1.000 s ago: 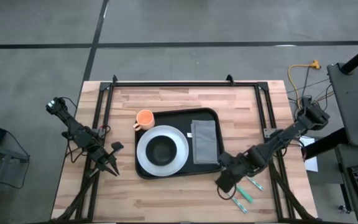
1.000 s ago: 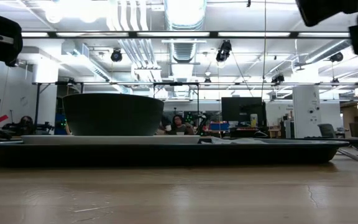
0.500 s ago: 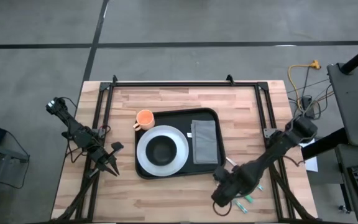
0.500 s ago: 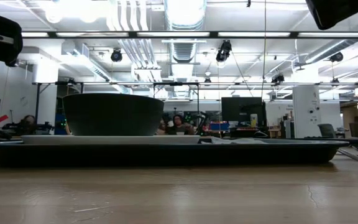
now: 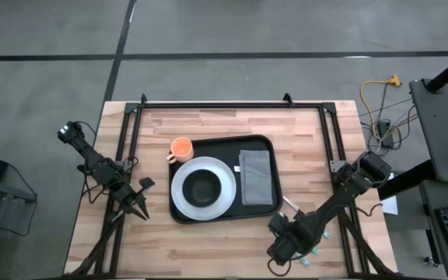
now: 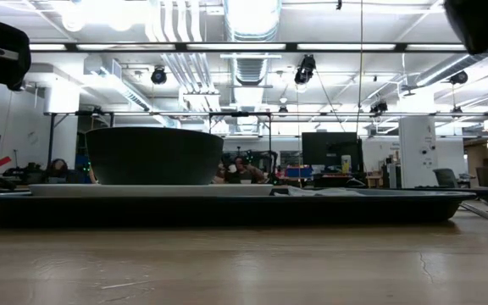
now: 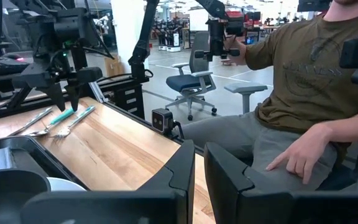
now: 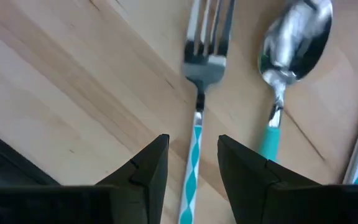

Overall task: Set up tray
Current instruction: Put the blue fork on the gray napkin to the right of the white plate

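1. High view: the tray point(image 5: 222, 180) lies at the middle of the wooden table point(image 5: 208, 241); on it sit a white plate point(image 5: 225, 189) carrying a dark bowl point(image 5: 202, 187), and just beside them a folded grey napkin point(image 5: 256, 176); an orange cup point(image 5: 180, 148) stands on the tray's far left corner; the right gripper point(image 5: 281, 247) hangs over the cutlery point(image 5: 311, 247) lying on the table near the tray's near right corner, presumably to lift a piece onto the tray; the left gripper point(image 5: 140, 211) waits well apart, at the tray's left.

2. Low view: the tray's rim point(image 6: 227, 209) spans the picture at table height; the bowl point(image 6: 154, 156) rises above the plate edge; neither gripper's fingertips show here.

3. Left wrist view: the left gripper's fingers point(image 7: 225, 174) stand nearly together, holding nothing; beyond the table edge a seated person point(image 7: 303, 93) rests a hand point(image 7: 297, 158) on a thigh; across the table the right arm hovers over the cutlery.

4. Right wrist view: the right gripper's fingers point(image 8: 148, 165) stand apart, straddling the teal-striped handle of a fork point(image 8: 197, 93) without touching it; a spoon point(image 8: 288, 56) lies just beside the fork; the alignment suggests a grasp of the fork handle is being prepared.
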